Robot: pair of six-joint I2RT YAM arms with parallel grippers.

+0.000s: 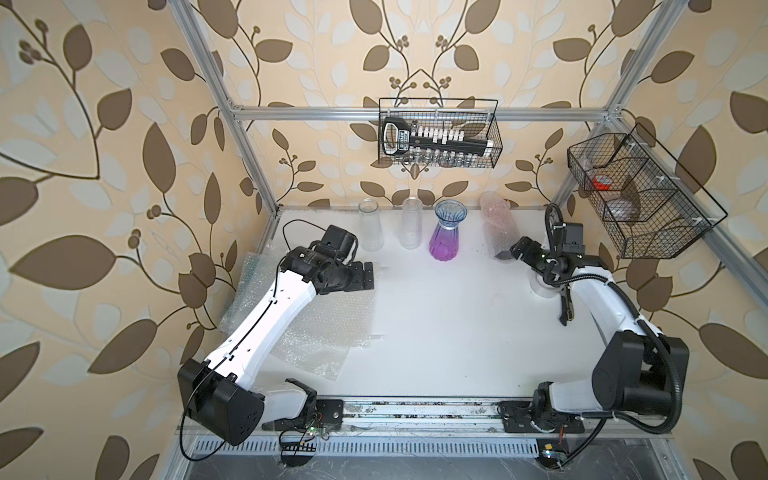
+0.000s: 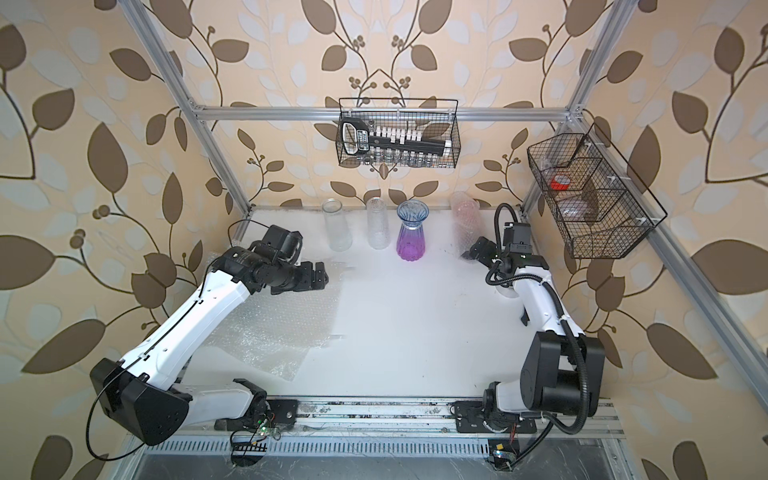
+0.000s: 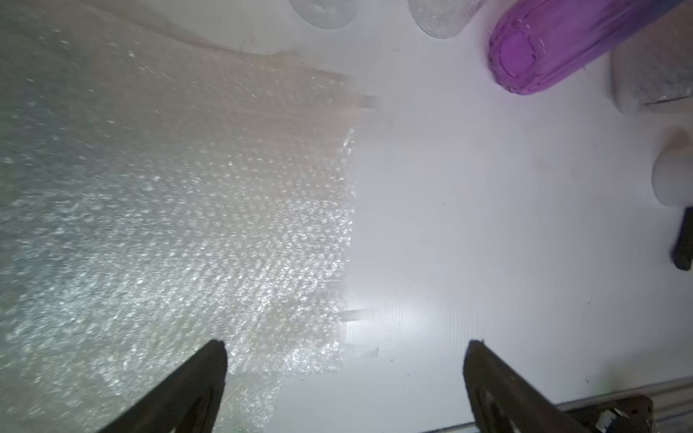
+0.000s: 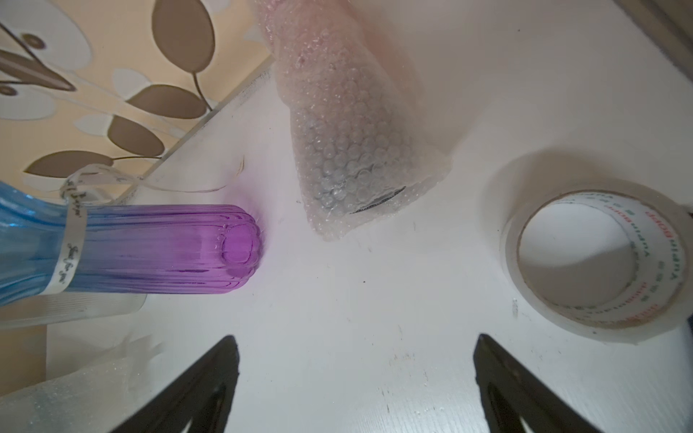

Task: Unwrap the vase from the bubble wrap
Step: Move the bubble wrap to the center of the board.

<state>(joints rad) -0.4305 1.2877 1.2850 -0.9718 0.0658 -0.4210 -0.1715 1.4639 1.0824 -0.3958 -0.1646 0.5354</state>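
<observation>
A pinkish vase wrapped in bubble wrap [image 1: 496, 224] [image 2: 465, 220] stands at the back right of the white table. In the right wrist view the wrapped vase [image 4: 348, 150] lies ahead of the fingertips with bare table between. My right gripper [image 1: 505, 254] [image 2: 469, 253] [image 4: 357, 337] is open and empty, close to the base of the wrapped vase. Loose overlapping sheets of bubble wrap [image 1: 316, 328] [image 2: 266, 336] [image 3: 187, 225] lie flat at the left. My left gripper [image 1: 368, 276] [image 2: 320, 276] [image 3: 345, 343] hangs open and empty over their right edge.
A purple-and-blue vase [image 1: 446, 235] [image 4: 150, 251] and two clear vases [image 1: 371, 226] [image 1: 411, 228] stand unwrapped along the back edge. A roll of clear tape [image 4: 596, 258] lies by the right arm. Wire baskets [image 1: 440, 133] [image 1: 640, 195] hang on the frame.
</observation>
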